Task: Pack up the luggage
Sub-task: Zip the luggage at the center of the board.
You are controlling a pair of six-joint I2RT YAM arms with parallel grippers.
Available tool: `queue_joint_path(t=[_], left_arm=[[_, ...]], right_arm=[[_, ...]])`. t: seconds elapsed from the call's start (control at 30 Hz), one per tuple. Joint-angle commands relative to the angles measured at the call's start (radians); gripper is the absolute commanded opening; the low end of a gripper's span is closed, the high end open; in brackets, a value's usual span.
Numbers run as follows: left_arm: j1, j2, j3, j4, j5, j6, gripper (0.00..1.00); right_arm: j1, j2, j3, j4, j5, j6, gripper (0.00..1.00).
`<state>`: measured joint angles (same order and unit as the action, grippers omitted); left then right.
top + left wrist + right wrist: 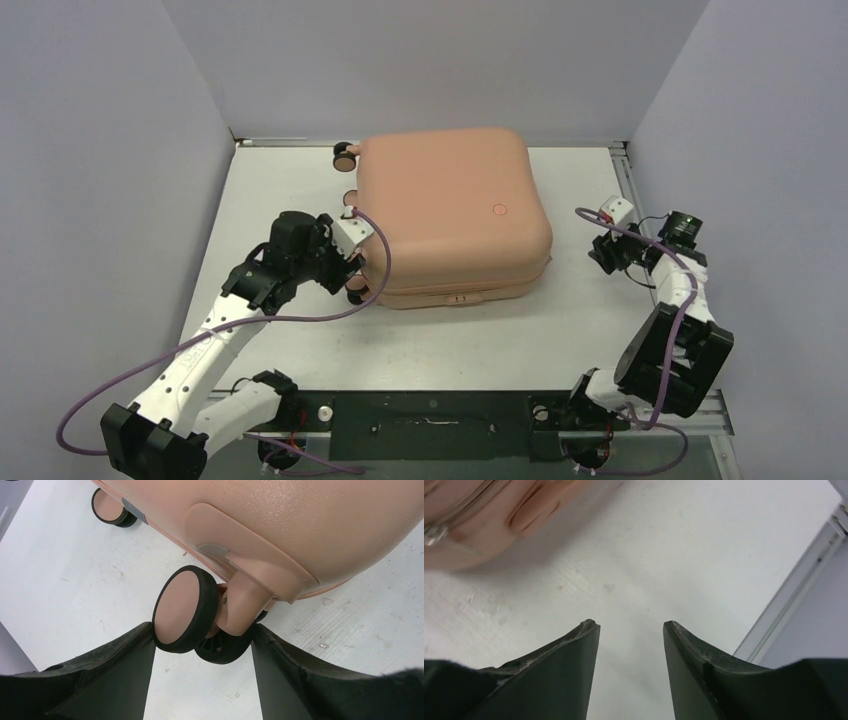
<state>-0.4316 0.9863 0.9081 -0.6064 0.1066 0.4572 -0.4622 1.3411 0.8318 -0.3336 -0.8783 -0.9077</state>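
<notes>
The luggage (450, 215), a salmon-pink hard-shell suitcase, lies closed and flat on the white table, its round logo dot facing up. My left gripper (350, 265) is at its near left corner. In the left wrist view the left gripper (202, 627) is open, with a pink-and-black caster wheel (182, 610) between the fingertips and both tips at the wheel's sides. My right gripper (602, 252) hovers to the right of the suitcase, apart from it. In the right wrist view the right gripper (630, 625) is open and empty, with the suitcase's edge (474, 520) at the top left.
Two more caster wheels (343, 152) stick out on the suitcase's left side. Grey walls close in the table on the left, back and right. A metal rail (625, 175) runs along the table's right edge. A dark base plate (430, 420) lies between the arm bases.
</notes>
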Motion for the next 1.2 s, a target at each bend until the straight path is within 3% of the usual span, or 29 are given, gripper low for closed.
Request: queue_joint_path(t=[0.0,0.13,0.33,0.47,0.6,0.7,0.83,0.93,1.17], left_arm=[[0.012,0.029,-0.010,-0.026,0.000,-0.005,0.00],[0.011,0.027,-0.011,-0.025,0.007,-0.017,0.00],[0.011,0.016,-0.021,-0.030,-0.027,-0.008,0.00],[0.013,0.035,-0.025,-0.030,-0.110,0.009,0.00],[0.022,0.060,-0.020,-0.017,-0.176,0.017,0.00],[0.046,0.075,-0.010,0.017,-0.211,0.019,0.00],[0.138,0.101,0.015,0.041,-0.177,0.042,0.00],[0.212,0.115,0.031,0.056,-0.139,0.074,0.00],[0.315,0.140,0.060,0.071,-0.069,0.126,0.00]], right_arm=[[-0.051,0.107,0.147,-0.609,-0.229,-0.638,0.52],[-0.053,0.262,0.213,-1.012,-0.336,-1.124,0.57],[-0.017,0.339,0.231,-1.070,-0.494,-1.176,0.61],[-0.013,0.372,0.279,-1.070,-0.538,-1.088,0.57],[-0.006,0.408,0.342,-1.041,-0.463,-0.885,0.55],[0.021,0.406,0.354,-0.884,-0.318,-0.548,0.56],[0.033,0.270,0.236,-0.599,-0.157,-0.308,0.62],[0.034,0.159,0.142,-0.492,-0.123,-0.302,0.67],[0.055,0.030,0.053,-0.451,-0.272,-0.367,0.77]])
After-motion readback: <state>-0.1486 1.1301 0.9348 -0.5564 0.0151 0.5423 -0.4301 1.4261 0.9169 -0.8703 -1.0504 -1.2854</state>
